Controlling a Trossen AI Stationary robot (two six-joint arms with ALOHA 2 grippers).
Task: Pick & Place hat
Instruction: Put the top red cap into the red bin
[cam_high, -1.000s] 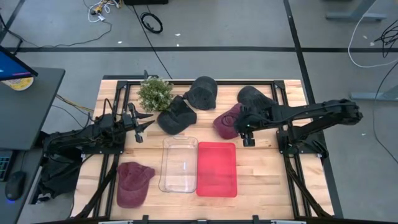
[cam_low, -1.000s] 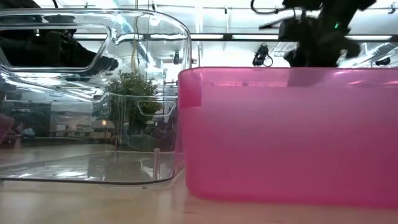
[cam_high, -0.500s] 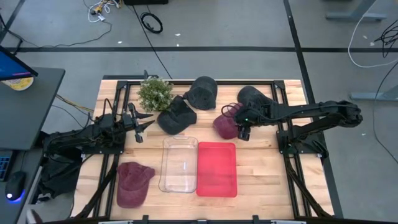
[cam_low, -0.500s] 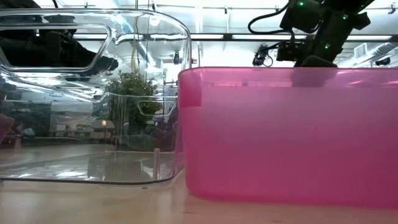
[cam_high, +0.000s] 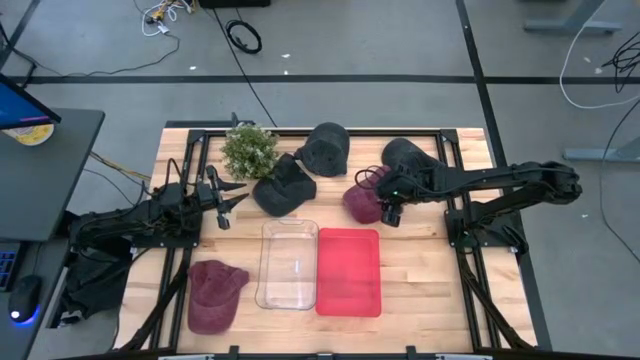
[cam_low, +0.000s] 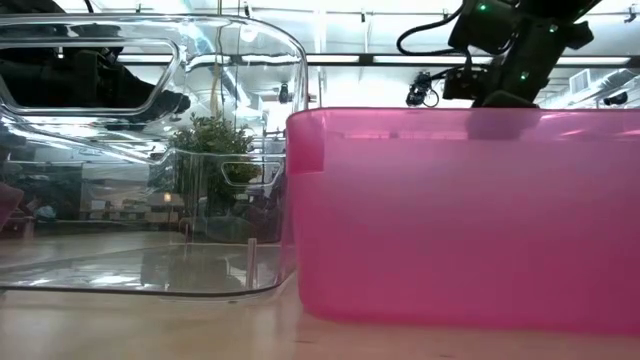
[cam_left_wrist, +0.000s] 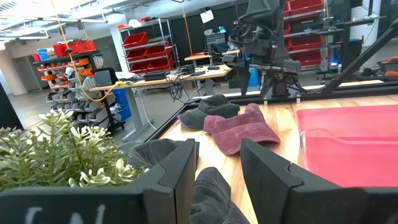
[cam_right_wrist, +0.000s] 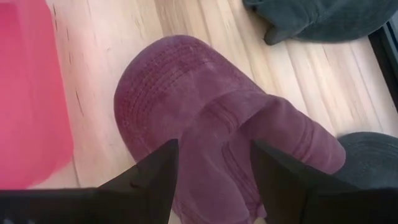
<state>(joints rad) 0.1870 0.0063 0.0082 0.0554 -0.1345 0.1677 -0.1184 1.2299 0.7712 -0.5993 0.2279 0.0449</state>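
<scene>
Shifting and sinking slightly over the past second, the right gripper (cam_high: 389, 212) now hangs poised directly over the maroon hat (cam_high: 362, 200), its jaws spread wide with nothing between them, while the left arm has not stirred. That hat sits on the wooden table (cam_high: 430, 290) just behind the pink bin (cam_high: 349, 272), near the right arm's side, and in the right wrist view it fills the gap beyond the two dark fingers (cam_right_wrist: 152, 177): crown (cam_right_wrist: 161, 93) to one end, brim (cam_right_wrist: 292, 140) stretching away from the dark hat (cam_right_wrist: 323, 18) at the back edge. Its long axis appears to run roughly in line with the reach of the arm, so the open fingers look set to straddle the cloth across its narrower width. A straight drop seems to be all the grasp now calls for. The left gripper (cam_high: 222, 206) waits well apart on the far side, also unclenched and empty, to the left of another dark hat (cam_high: 285, 186) beside the potted plant (cam_high: 248, 149). A second maroon hat (cam_high: 212, 294) lies near the table's front, left of the clear bin (cam_high: 288, 264). By position, the right arm is clearly the nearer hand for this pick.
</scene>
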